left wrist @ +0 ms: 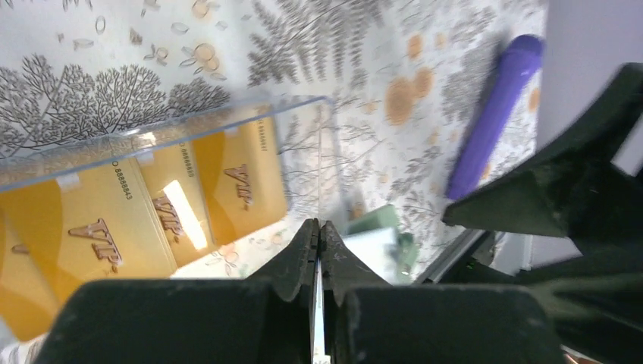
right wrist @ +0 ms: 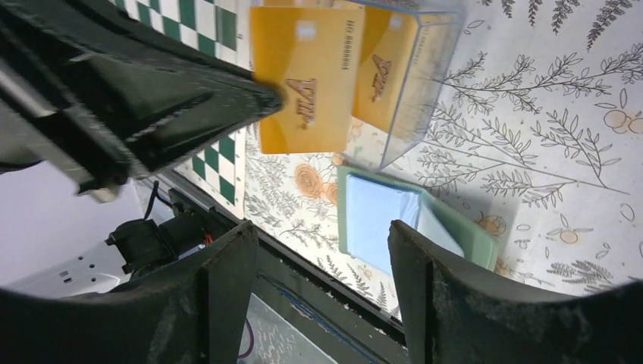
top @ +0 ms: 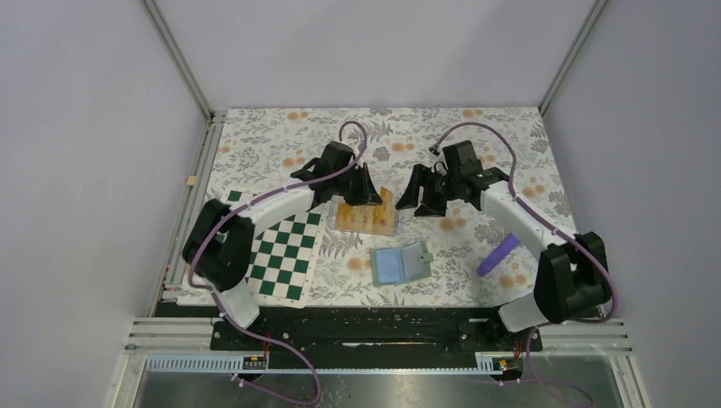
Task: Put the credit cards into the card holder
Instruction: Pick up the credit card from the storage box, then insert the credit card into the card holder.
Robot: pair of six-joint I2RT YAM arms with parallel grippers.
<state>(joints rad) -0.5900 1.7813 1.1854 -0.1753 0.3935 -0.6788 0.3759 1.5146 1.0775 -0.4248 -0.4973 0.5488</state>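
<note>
Orange-yellow credit cards (left wrist: 98, 227) were stood in a row inside a clear plastic box (right wrist: 436, 76) near the middle of the floral worktop (top: 510, 144). The left gripper (left wrist: 319, 231) was closed tight, its jaws clamped on the thin edge of one card (right wrist: 307, 83), which was held up at the box. Whether that card was fully out of the box could not be told. The right gripper (right wrist: 322, 296) was spread wide, with nothing gripped between its jaws and nothing touched; it was hung near the box's right side, facing the left gripper. The card holder (top: 400, 263), pale green and lying open with a blue inside, was laid flat on the worktop just nearer the arms' bases than the box. A green-and-white chequered board (top: 285, 251) was seen left of the box, and a purple cylinder (top: 498, 254) right of the card holder.
</note>
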